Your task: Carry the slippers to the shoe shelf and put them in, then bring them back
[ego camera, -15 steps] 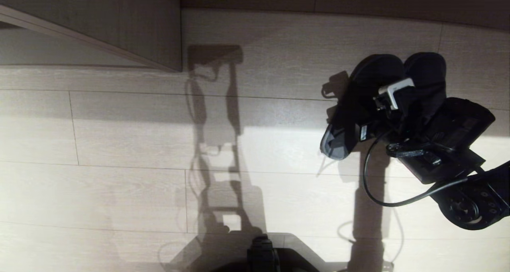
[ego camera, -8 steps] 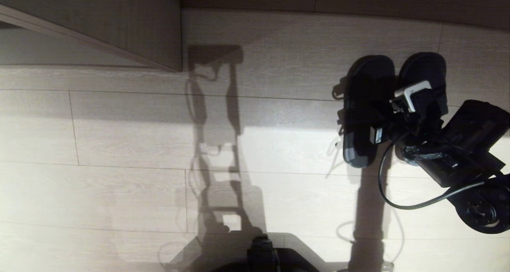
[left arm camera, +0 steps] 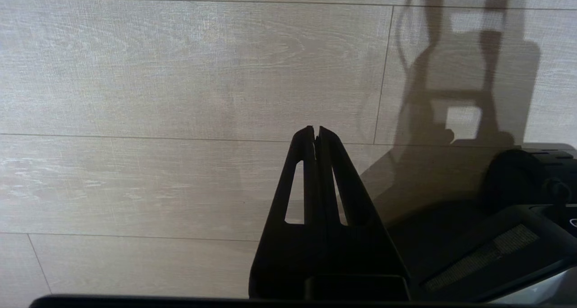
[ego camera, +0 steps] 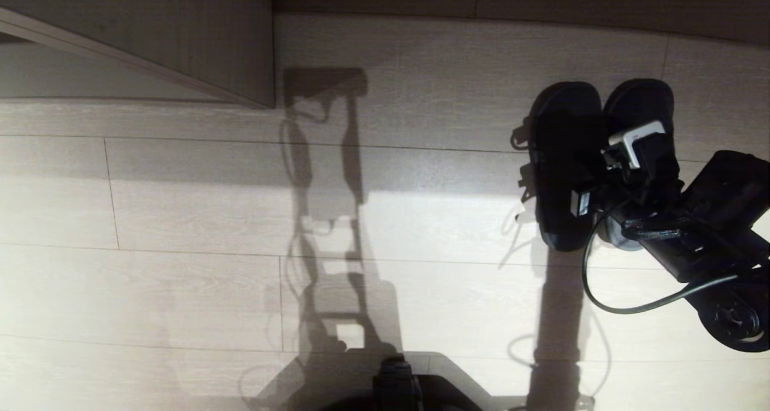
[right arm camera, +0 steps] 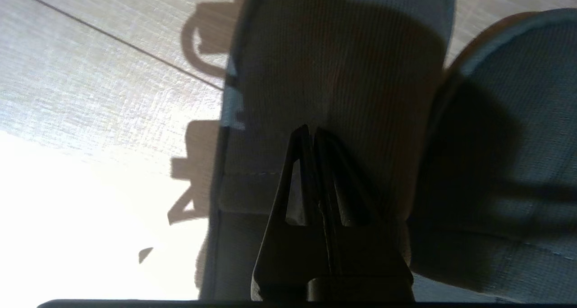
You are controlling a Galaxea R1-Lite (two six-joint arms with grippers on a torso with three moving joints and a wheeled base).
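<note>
Two slate-grey slippers lie side by side on the pale plank floor at the right of the head view, one (ego camera: 562, 158) left of the other (ego camera: 637, 104). My right gripper (ego camera: 601, 176) reaches in from the right and sits low over their bands, where the two meet. In the right wrist view its fingers (right arm camera: 312, 130) are shut against the ribbed band of the near slipper (right arm camera: 342, 64), with the other slipper (right arm camera: 518, 96) beside it. The shoe shelf (ego camera: 180, 38) shows as a pale wood panel and base board at the far left. My left gripper (left arm camera: 315, 128) hangs shut over bare floor.
A dark skirting strip (ego camera: 541, 2) runs along the far wall. My own base (ego camera: 397, 387) shows at the bottom middle and casts a long shadow across the planks. A black cable (ego camera: 601, 296) loops off the right wrist.
The right gripper has moved right with the left slipper. The left slipper, tilted outward a second ago, now lies straight and parallel to the other.
</note>
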